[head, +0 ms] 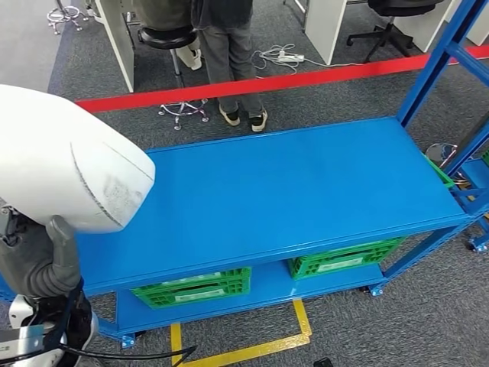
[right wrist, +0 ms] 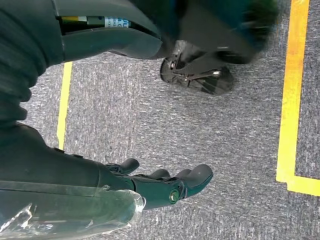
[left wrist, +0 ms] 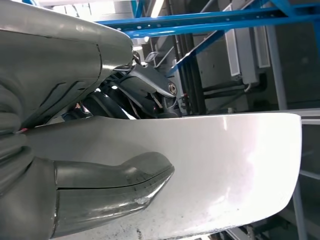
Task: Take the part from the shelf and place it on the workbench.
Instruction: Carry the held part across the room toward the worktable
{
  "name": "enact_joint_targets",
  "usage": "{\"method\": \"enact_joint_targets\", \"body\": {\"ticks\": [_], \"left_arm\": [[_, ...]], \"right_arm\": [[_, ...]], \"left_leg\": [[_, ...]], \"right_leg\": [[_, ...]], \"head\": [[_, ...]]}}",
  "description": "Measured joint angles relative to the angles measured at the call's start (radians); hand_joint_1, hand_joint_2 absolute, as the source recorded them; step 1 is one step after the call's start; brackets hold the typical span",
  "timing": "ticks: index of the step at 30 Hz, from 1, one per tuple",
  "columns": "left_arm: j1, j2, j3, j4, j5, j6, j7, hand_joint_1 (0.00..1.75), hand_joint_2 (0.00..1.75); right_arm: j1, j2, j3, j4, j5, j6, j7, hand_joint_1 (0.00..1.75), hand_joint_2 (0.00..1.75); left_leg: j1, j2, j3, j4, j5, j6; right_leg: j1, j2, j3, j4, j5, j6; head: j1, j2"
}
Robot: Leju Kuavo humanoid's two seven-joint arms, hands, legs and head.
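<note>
White part (head: pixel 69 160) gripped in left hand (head: pixel 40 256)

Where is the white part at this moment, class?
The white part is at the left of the head view, held by the left hand over the left end of the blue workbench, above the green crates on the lower shelf.

One white part (head: pixel 63 157) hangs over the near left corner of the blue workbench (head: pixel 299 191). Two green crates (head: pixel 195 287) sit on its lower shelf. Behind the workbench stands one person (head: pixel 231 46), beside perhaps two office chairs (head: pixel 173 46).
</note>
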Motion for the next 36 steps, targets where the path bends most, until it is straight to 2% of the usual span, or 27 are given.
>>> {"method": "enact_joint_targets", "body": {"ticks": [1, 2, 5, 6, 7, 10, 11, 12, 13, 15, 16, 17, 18, 20, 21, 22, 23, 25, 26, 27, 28, 29, 30, 32, 33, 35, 36], "left_arm": [[0.000, 0.000, 0.000, 0.000, 0.000, 0.002, 0.000, 1.75, 1.75], [0.000, 0.000, 0.000, 0.000, -0.001, 0.003, -0.001, 1.75, 1.75], [0.003, 0.000, 0.000, 0.000, -0.002, 0.007, -0.003, 1.75, 1.75], [0.004, 0.000, 0.000, 0.000, -0.003, 0.009, -0.004, 1.75, 1.75], [0.005, 0.000, 0.000, 0.000, -0.003, 0.011, -0.005, 1.75, 1.75], [0.010, 0.002, -0.001, 0.000, -0.004, 0.019, -0.008, 1.75, 1.75], [0.011, 0.002, -0.001, 0.000, -0.005, 0.022, -0.009, 1.75, 1.75], [0.013, 0.002, -0.001, 0.000, -0.006, 0.023, -0.010, 1.75, 1.75], [0.014, 0.002, -0.001, 0.000, -0.008, 0.025, -0.011, 1.75, 1.75], [0.013, 0.003, -0.001, -0.001, -0.012, 0.028, -0.012, 1.75, 1.75], [0.012, 0.003, -0.001, -0.001, -0.014, 0.029, -0.014, 1.75, 1.75], [0.011, 0.003, -0.001, -0.002, -0.015, 0.031, -0.015, 1.75, 1.75], [0.011, 0.004, -0.001, -0.002, -0.016, 0.032, -0.015, 1.75, 1.75], [0.013, 0.005, -0.001, -0.002, -0.017, 0.033, -0.016, 1.75, 1.75], [0.013, 0.005, -0.001, -0.002, -0.017, 0.033, -0.016, 1.75, 1.75], [0.013, 0.005, -0.002, -0.002, -0.018, 0.034, -0.016, 1.75, 1.75], [0.012, 0.005, -0.002, -0.002, -0.019, 0.034, -0.016, 1.75, 1.75], [0.013, 0.005, -0.001, -0.002, -0.020, 0.036, -0.016, 1.75, 1.75], [0.014, 0.005, -0.001, -0.002, -0.020, 0.036, -0.016, 1.75, 1.75], [0.015, 0.006, -0.001, -0.002, -0.020, 0.036, -0.016, 1.75, 1.75], [0.015, 0.006, -0.002, -0.002, -0.020, 0.037, -0.016, 1.75, 1.75], [0.015, 0.006, -0.002, -0.002, -0.021, 0.037, -0.016, 1.75, 1.75], [0.016, 0.006, -0.002, -0.002, -0.021, 0.037, -0.016, 1.75, 1.75], [0.016, 0.007, -0.001, -0.004, -0.021, 0.037, -0.016, 1.75, 1.75], [0.016, 0.007, -0.001, -0.004, -0.021, 0.037, -0.017, 1.75, 1.75], [0.016, 0.008, -0.002, -0.005, -0.022, 0.038, -0.017, 1.75, 1.75], [0.017, 0.009, -0.002, -0.005, -0.022, 0.039, -0.017, 1.75, 1.75]], "right_arm": [[-0.002, 0.000, 0.000, 0.000, 0.000, 0.000, 0.000, 0.00, 1.75], [-0.003, 0.001, 0.001, 0.001, 0.000, 0.000, 0.000, 0.00, 1.75], [0.001, 0.001, 0.001, 0.001, -0.001, 0.000, 0.000, 0.00, 1.75], [0.002, 0.001, 0.001, 0.002, -0.001, 0.000, 0.000, 0.00, 1.75], [0.001, 0.001, 0.001, 0.002, -0.002, 0.000, 0.000, 0.00, 1.75], [0.001, 0.001, 0.002, 0.002, -0.003, 0.000, 0.000, 0.00, 1.75], [0.001, 0.001, 0.002, 0.002, -0.003, 0.000, 0.000, 0.00, 1.75], [0.002, 0.001, 0.002, 0.002, -0.003, 0.000, 0.000, 0.00, 1.75], [0.002, 0.002, 0.002, 0.002, -0.003, 0.000, 0.000, 0.00, 1.75], [0.001, 0.002, 0.002, 0.002, -0.003, 0.000, 0.000, 0.00, 1.75], [0.001, 0.002, 0.003, 0.002, -0.003, 0.000, 0.000, 0.00, 1.75], [0.000, 0.002, 0.003, 0.002, -0.004, 0.000, 0.000, 0.00, 1.75], [0.001, 0.002, 0.004, 0.002, -0.004, 0.000, 0.000, 0.00, 1.75], [0.001, 0.002, 0.004, 0.002, -0.004, 0.000, 0.000, 0.00, 1.75], [0.001, 0.002, 0.004, 0.002, -0.004, 0.000, 0.000, 0.00, 1.75], [0.002, 0.002, 0.004, 0.003, -0.004, 0.000, 0.000, 0.00, 1.75], [0.002, 0.002, 0.004, 0.003, -0.004, 0.000, 0.000, 0.00, 1.75], [0.002, 0.002, 0.005, 0.003, -0.004, 0.001, 0.000, 0.00, 1.75], [0.002, 0.002, 0.005, 0.003, -0.004, 0.001, 0.000, 0.00, 1.75], [0.002, 0.002, 0.005, 0.003, -0.004, 0.001, 0.000, 0.00, 1.75], [0.002, 0.002, 0.005, 0.003, -0.004, 0.001, 0.000, 0.00, 1.75], [0.001, 0.002, 0.005, 0.003, -0.004, 0.001, 0.000, 0.00, 1.75], [0.000, 0.002, 0.005, 0.003, -0.004, 0.001, 0.000, 0.00, 1.75], [-0.005, 0.002, 0.006, 0.003, -0.004, 0.001, 0.000, 0.00, 1.75], [-0.007, 0.002, 0.006, 0.003, -0.004, 0.001, 0.000, 0.00, 1.75], [-0.006, 0.002, 0.006, 0.003, -0.004, 0.001, 0.000, 0.00, 1.75], [-0.005, 0.002, 0.006, 0.004, -0.004, 0.001, 0.000, 0.00, 1.75]], "left_leg": [[-0.002, 0.000, -0.002, 0.002, 0.003, -0.004], [-0.003, 0.000, -0.006, 0.003, 0.007, -0.009], [-0.002, -0.001, -0.017, 0.008, 0.013, -0.025], [0.000, -0.002, -0.025, 0.021, -0.004, -0.031], [0.001, -0.002, -0.038, 0.053, -0.037, -0.036], [0.005, -0.002, -0.092, 0.230, -0.165, -0.045], [0.005, -0.002, -0.095, 0.268, -0.183, -0.045], [0.005, -0.002, -0.080, 0.270, -0.182, -0.044], [0.005, -0.002, -0.046, 0.233, -0.166, -0.042], [0.004, -0.002, 0.054, 0.093, -0.126, -0.035], [0.002, -0.003, 0.092, 0.032, -0.114, -0.030], [0.001, -0.003, 0.115, -0.006, -0.109, -0.025], [-0.002, -0.004, 0.120, -0.021, -0.108, -0.020], [-0.004, -0.003, 0.111, -0.021, -0.092, -0.008], [-0.003, -0.001, 0.105, -0.023, -0.082, -0.001], [-0.002, 0.000, 0.096, -0.026, -0.070, 0.006], [-0.001, 0.002, 0.085, -0.027, -0.058, 0.011], [-0.003, 0.003, 0.054, -0.026, -0.035, 0.016], [-0.004, 0.003, 0.038, -0.025, -0.022, 0.016], [-0.004, 0.003, 0.021, -0.024, -0.010, 0.015], [-0.005, 0.003, 0.004, -0.024, 0.002, 0.013], [-0.005, 0.003, -0.011, -0.023, 0.014, 0.010], [-0.005, 0.002, -0.023, -0.021, 0.024, 0.007], [-0.008, 0.002, -0.041, -0.016, 0.043, -0.002], [-0.008, 0.003, -0.045, -0.014, 0.051, -0.007], [-0.005, 0.003, -0.050, -0.012, 0.066, -0.017], [-0.003, 0.002, -0.054, -0.005, 0.055, -0.022]], "right_leg": [[0.000, 0.001, 0.029, -0.050, 0.014, -0.004], [0.001, 0.002, 0.042, -0.076, 0.019, -0.008], [0.002, 0.001, 0.032, -0.080, 0.034, -0.025], [0.001, 0.000, 0.026, -0.081, 0.041, -0.032], [0.000, -0.002, 0.017, -0.082, 0.049, -0.039], [0.003, -0.006, -0.013, -0.082, 0.072, -0.047], [0.004, -0.007, -0.025, -0.081, 0.080, -0.047], [0.004, -0.007, -0.036, -0.081, 0.089, -0.046], [0.005, -0.007, -0.047, -0.080, 0.097, -0.045], [0.006, -0.007, -0.063, -0.079, 0.114, -0.042], [0.007, -0.006, -0.069, -0.078, 0.122, -0.038], [0.008, -0.007, -0.074, -0.077, 0.130, -0.033], [0.007, -0.007, -0.077, -0.077, 0.137, -0.027], [0.004, -0.007, -0.081, -0.077, 0.148, -0.014], [0.002, -0.006, -0.088, -0.069, 0.135, -0.009], [0.001, -0.006, -0.100, -0.044, 0.105, -0.004], [0.000, -0.005, -0.117, 0.001, 0.057, 0.000], [-0.001, -0.006, -0.150, 0.133, -0.040, 0.008], [-0.001, -0.006, -0.156, 0.189, -0.060, 0.010], [-0.001, -0.006, -0.149, 0.217, -0.056, 0.011], [-0.001, -0.006, -0.124, 0.209, -0.034, 0.011], [-0.001, -0.006, -0.081, 0.164, -0.009, 0.009], [0.000, -0.006, -0.022, 0.093, 0.004, 0.007], [0.001, -0.003, 0.089, -0.057, -0.008, 0.002], [0.004, -0.002, 0.115, -0.101, -0.021, -0.002], [0.006, -0.003, 0.113, -0.119, -0.020, -0.014], [0.006, -0.006, 0.103, -0.119, -0.012, -0.023]], "head": [[-0.001, 0.000], [-0.001, 0.000], [-0.001, 0.000], [-0.002, 0.000], [-0.004, 0.000], [-0.007, 0.000], [-0.007, 0.000], [-0.007, 0.000], [-0.007, 0.000], [-0.007, 0.000], [-0.007, 0.000], [-0.007, 0.000], [-0.007, 0.000], [-0.008, 0.000], [-0.007, 0.000], [-0.006, 0.000], [-0.005, 0.000], [-0.003, 0.000], [-0.004, 0.000], [-0.004, 0.000], [-0.004, 0.000], [-0.004, 0.000], [-0.003, 0.000], [-0.004, 0.000], [-0.005, 0.000], [-0.005, 0.000], [-0.005, 0.000]]}}
